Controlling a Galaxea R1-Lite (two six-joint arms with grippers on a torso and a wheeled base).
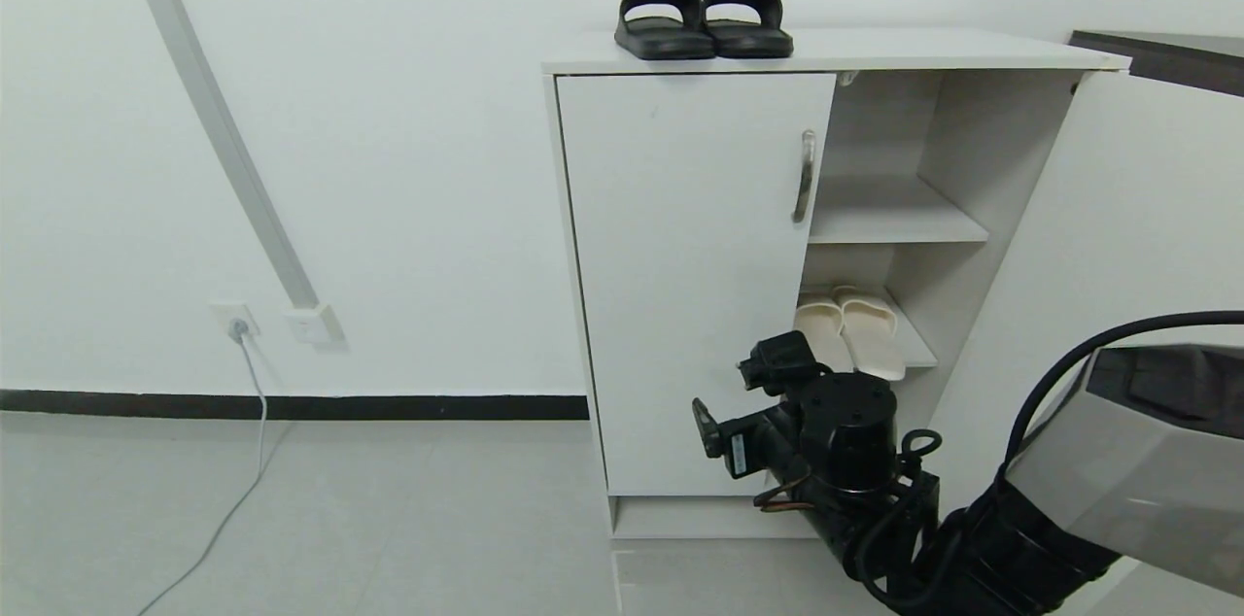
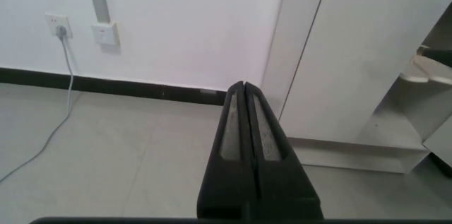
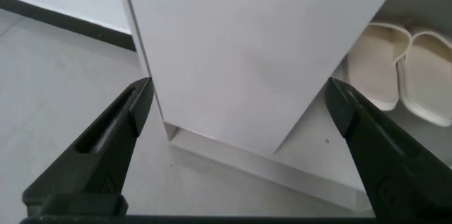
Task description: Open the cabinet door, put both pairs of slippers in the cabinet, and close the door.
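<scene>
This looks like an entrance corner of a home, or perhaps a test room arranged like one. A white cabinet (image 1: 690, 305) stands against a bare wall (image 1: 389, 159), with black slippers (image 1: 704, 18) on top and white slippers (image 1: 850, 329) on a shelf inside. The floor (image 1: 340, 519) is grey tile with a black skirting (image 1: 292, 404). A socket (image 1: 233, 320) with a cable (image 1: 255, 422) sits low on the wall.

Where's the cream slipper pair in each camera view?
Head view: cream rubber slippers on the lower shelf, right of the closed white cabinet door.
Left wrist view: a pale shape on the shelf past that door, possibly them; cannot tell.
Right wrist view: slippers just past the door's edge, side by side.
Shared landmark: that closed door.
</scene>
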